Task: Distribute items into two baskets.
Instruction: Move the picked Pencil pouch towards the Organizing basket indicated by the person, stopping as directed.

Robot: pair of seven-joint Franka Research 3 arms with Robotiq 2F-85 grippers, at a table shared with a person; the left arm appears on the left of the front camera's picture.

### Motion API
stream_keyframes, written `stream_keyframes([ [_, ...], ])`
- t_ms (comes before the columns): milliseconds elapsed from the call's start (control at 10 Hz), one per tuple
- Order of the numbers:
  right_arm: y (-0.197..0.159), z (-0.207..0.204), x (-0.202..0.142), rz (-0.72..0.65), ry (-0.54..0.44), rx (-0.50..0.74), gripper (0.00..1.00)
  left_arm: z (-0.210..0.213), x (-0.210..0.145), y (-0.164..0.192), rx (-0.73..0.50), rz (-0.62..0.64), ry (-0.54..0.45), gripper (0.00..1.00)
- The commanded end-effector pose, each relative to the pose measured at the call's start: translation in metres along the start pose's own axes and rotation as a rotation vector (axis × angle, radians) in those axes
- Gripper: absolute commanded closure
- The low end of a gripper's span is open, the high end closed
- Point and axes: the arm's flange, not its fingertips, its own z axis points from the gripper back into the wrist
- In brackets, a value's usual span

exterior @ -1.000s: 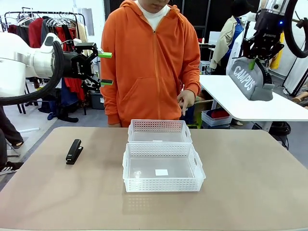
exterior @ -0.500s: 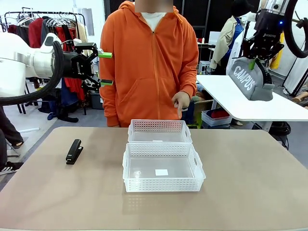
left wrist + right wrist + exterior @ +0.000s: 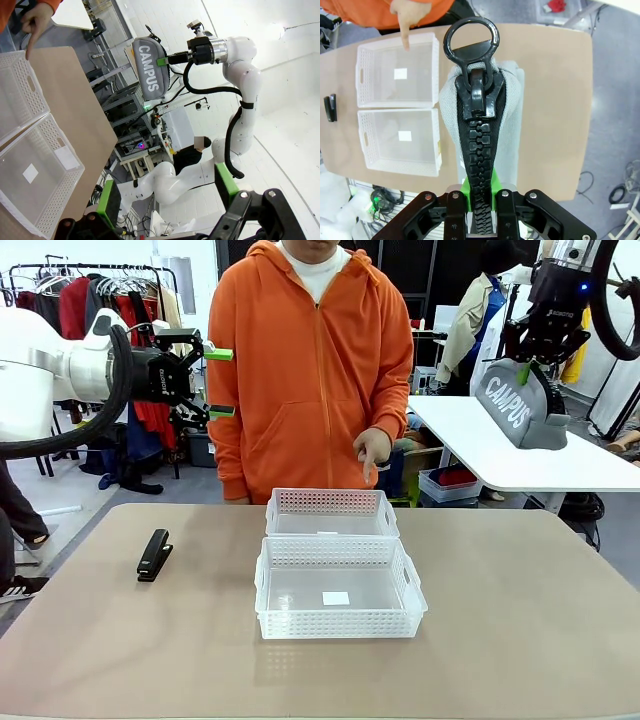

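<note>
High at the right, my right gripper [image 3: 541, 352] is shut on the top of the grey "CAMPUS" pouch [image 3: 521, 406], which hangs well above table height. The right wrist view looks down the pouch [image 3: 509, 125] and its black zip, gripped between the right gripper's fingers [image 3: 480, 194]. The black stapler [image 3: 154, 555] lies on the table's left side. Two white lattice baskets sit mid-table, the larger near basket [image 3: 338, 624] touching the far basket [image 3: 330, 502]. My left gripper [image 3: 221, 382] hangs open and empty, high at the left. The person's hand [image 3: 373, 452] points a finger down at the far basket.
A person in an orange hoodie [image 3: 310, 370] stands at the far edge. A white side table [image 3: 500, 455] lies beyond the right corner, below the pouch. The tan tabletop [image 3: 520, 620] is bare to the right of the baskets.
The person's pointing hand has drifted slightly to the left above the far basket. Neither arm has moved.
</note>
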Motion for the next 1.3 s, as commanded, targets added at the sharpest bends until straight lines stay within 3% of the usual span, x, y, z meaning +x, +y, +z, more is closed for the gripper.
stream_keyframes([
  [0, 0.0, 0.002, -0.001, 0.0, -0.004, -0.001, 1.0, 0.001, -0.001, -0.002, -0.002, -0.006, 0.005, 0.0],
  [100, 0.0, 0.0, 0.0, 0.0, 0.0, 0.0, 1.0, 0.001, -0.001, -0.002, -0.002, -0.006, 0.005, 0.0],
  [300, 0.025, -0.001, 0.014, 0.236, 0.017, 0.012, 1.0, 0.001, -0.001, -0.002, -0.002, -0.006, 0.005, 0.0],
  [700, 0.091, 0.003, 0.047, 0.533, -0.017, -0.029, 1.0, 0.001, -0.001, -0.002, -0.002, -0.006, 0.005, 0.0],
  [1200, 0.15, -0.011, 0.08, 0.98, 0.046, -0.002, 1.0, 0.001, -0.001, -0.002, -0.002, -0.006, 0.005, 0.0],
])
